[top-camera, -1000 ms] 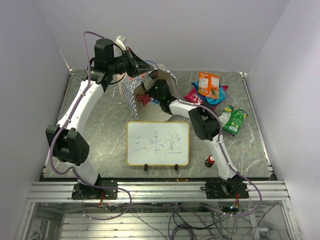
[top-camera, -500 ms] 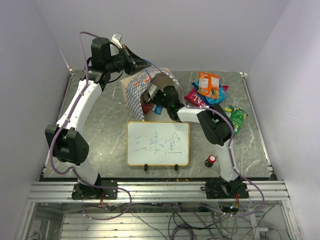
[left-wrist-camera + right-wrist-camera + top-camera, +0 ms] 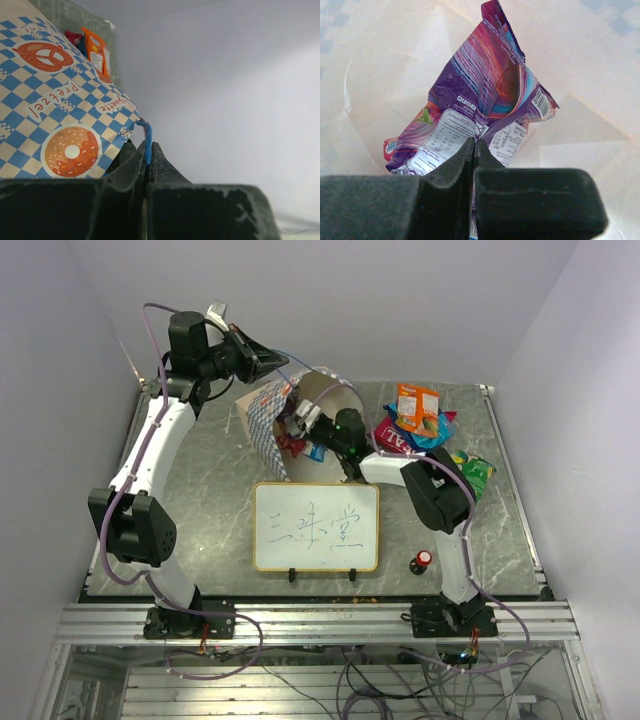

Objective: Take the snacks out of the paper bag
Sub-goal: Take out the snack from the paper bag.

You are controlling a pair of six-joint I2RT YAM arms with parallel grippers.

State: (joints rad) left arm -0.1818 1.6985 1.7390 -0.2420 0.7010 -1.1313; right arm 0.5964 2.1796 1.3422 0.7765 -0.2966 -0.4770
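Observation:
The paper bag (image 3: 268, 422) lies tipped on the table, its mouth towards the right. My left gripper (image 3: 262, 360) is shut on its thin blue cord handle (image 3: 147, 140) and holds it up above the checkered side (image 3: 60, 115). My right gripper (image 3: 305, 427) reaches into the bag mouth and is shut on a purple-blue foil packet (image 3: 485, 90), with the tan bag wall (image 3: 580, 75) behind it. Red and blue bits of packets (image 3: 295, 446) show at the mouth. Outside the bag lie an orange packet (image 3: 417, 405), a red one (image 3: 393, 438), a blue one (image 3: 440, 428) and a green one (image 3: 470, 476).
A framed whiteboard (image 3: 316, 526) stands in front of the bag. A small red-capped black knob (image 3: 421, 560) sits near the front right. The orange packet also shows in the left wrist view (image 3: 97, 52). White walls close in the back and sides.
My left gripper has moved up and to the left with the cord, tilting the bag further. My right arm has swung round and its gripper stays in the bag mouth.

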